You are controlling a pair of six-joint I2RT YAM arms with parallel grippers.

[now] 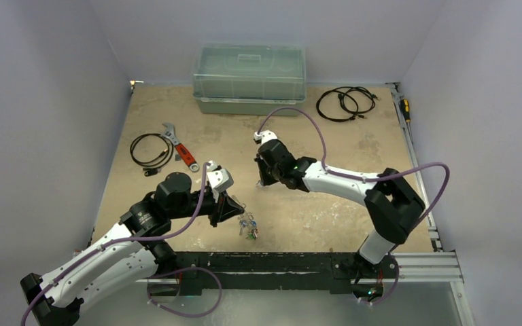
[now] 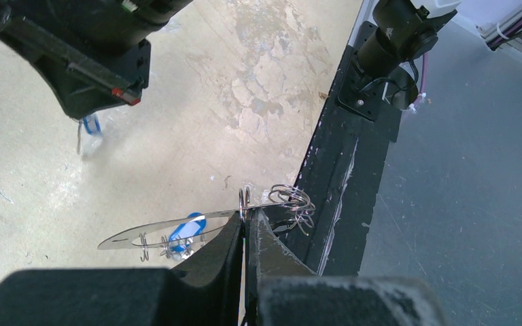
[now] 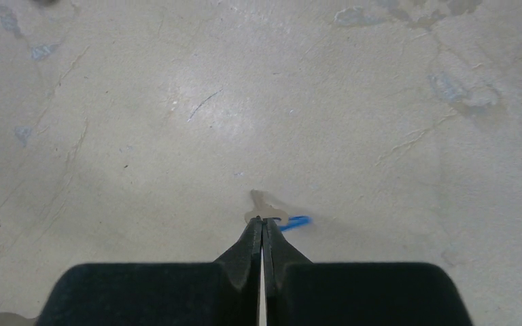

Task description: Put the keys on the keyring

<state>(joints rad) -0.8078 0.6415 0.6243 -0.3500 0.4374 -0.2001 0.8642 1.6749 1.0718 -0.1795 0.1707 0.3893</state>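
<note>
The left gripper [image 2: 245, 223] is fully closed, its two black fingertips pinching the thin wire of the keyring [image 2: 109, 243]. The ring sticks out sideways from the tips, nearly level above the table [image 1: 353, 142], and shows in the left wrist view as a long flat oval. Several keys [image 1: 248, 226] already hang on the ring just below and beside the fingertips, one of them with a blue tag [image 2: 182, 234], and a cluster of small wire rings [image 2: 292, 200] sits on the far side of the pinch. All this is close to the near edge of the table, left of centre. The right gripper [image 3: 262, 224] is also closed, and a single key [image 3: 264, 206] sticks out from the very tips of its fingers, its own blue tag [image 3: 296, 221] slanting off to one side. That key is held above bare table, further from the near edge than the keyring and clearly apart from it.
</note>
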